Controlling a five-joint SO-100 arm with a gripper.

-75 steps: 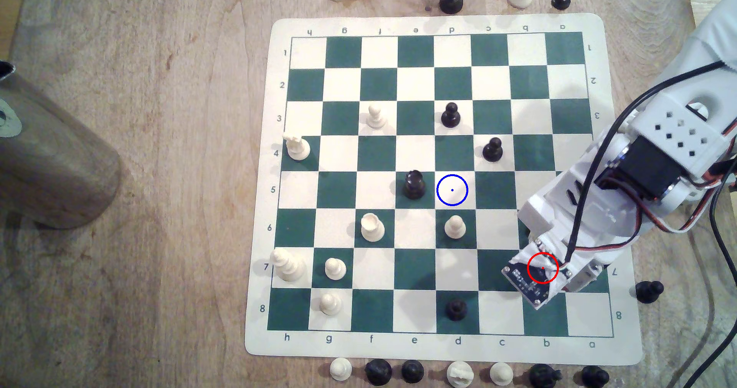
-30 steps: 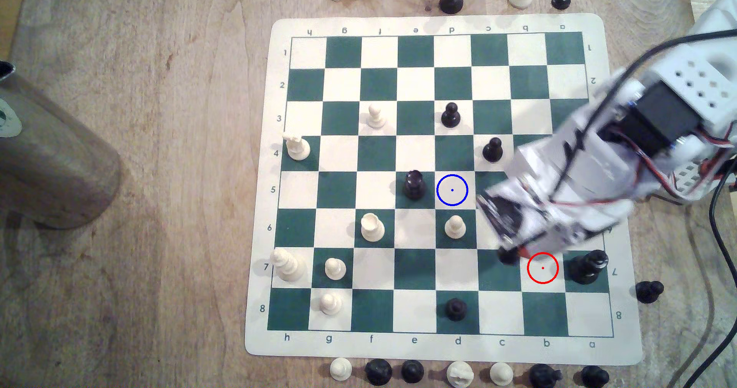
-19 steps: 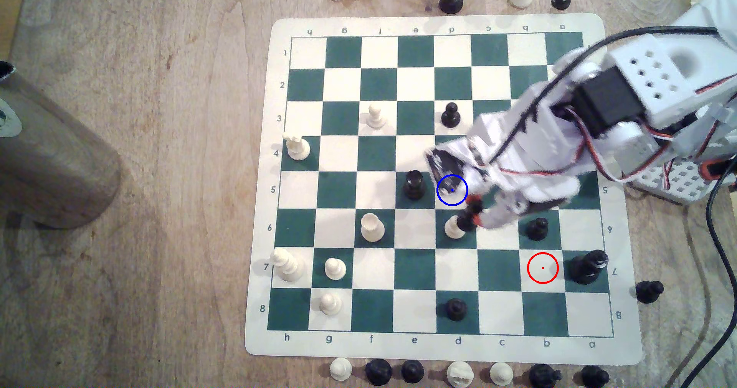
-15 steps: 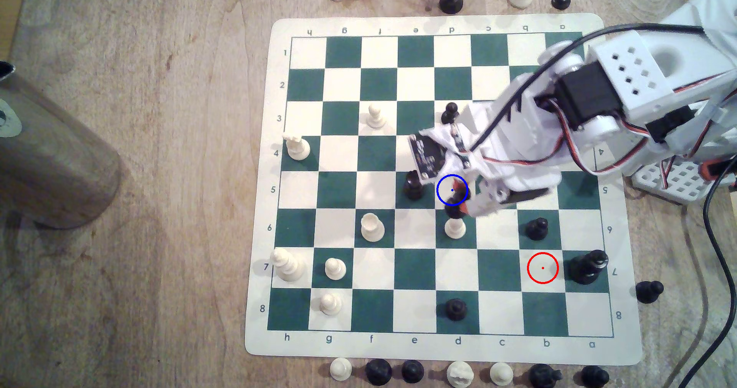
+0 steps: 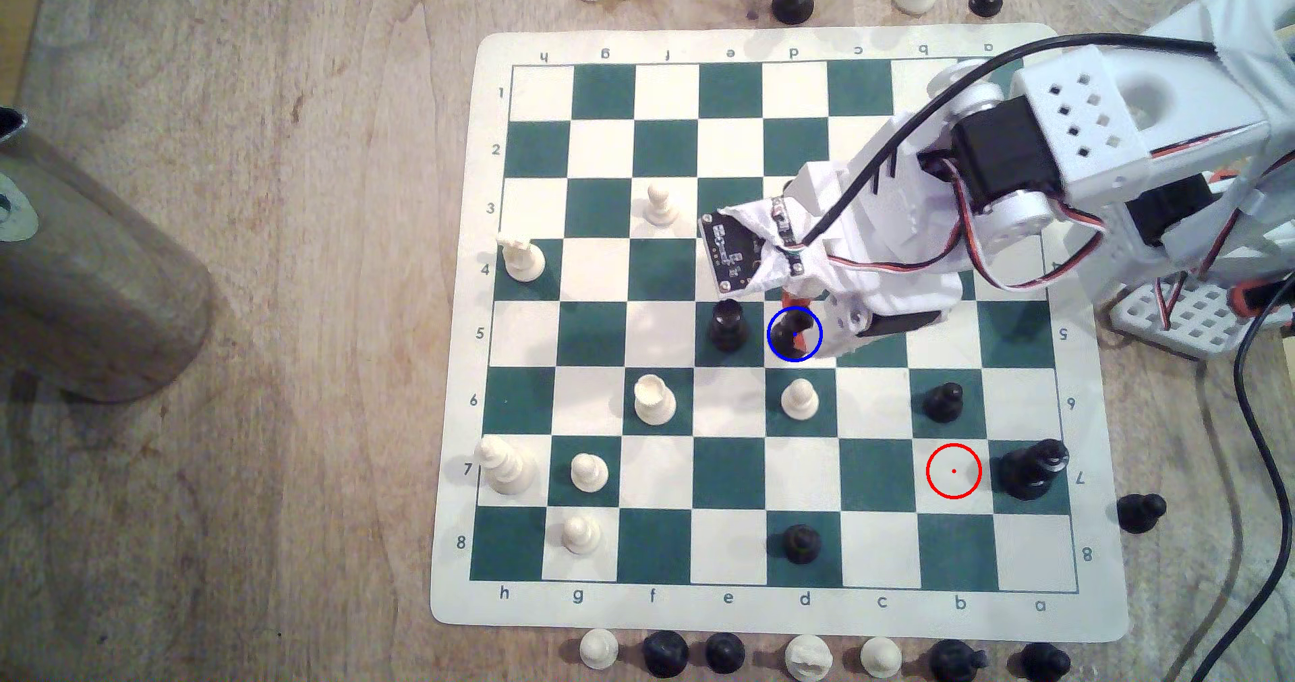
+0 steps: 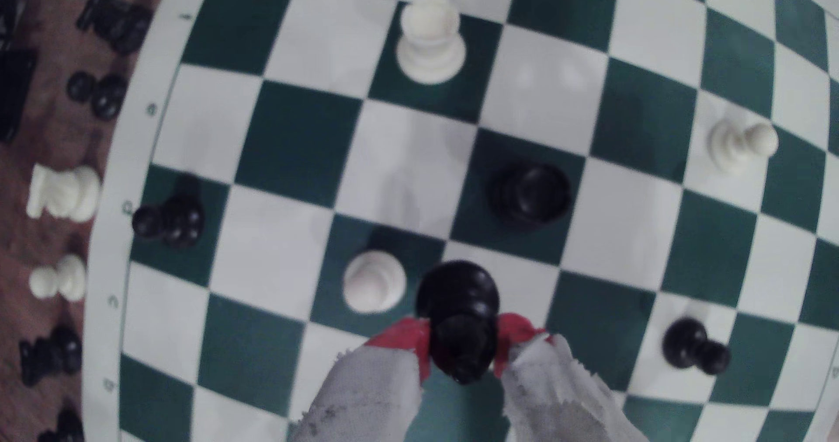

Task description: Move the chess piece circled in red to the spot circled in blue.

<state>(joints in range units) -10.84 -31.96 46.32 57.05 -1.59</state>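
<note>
**Black piece arrives over the blue ring**

The pincer is clamped on the chess piece and has swung from the emptied red-ringed square to the blue-ringed spot, just right of the black rook in the exterior view. Lowering and release remain, I'd say.

My gripper holds the bishop over the blue-ringed square; in the exterior view the rook is just left, a pawn one square below
</note>
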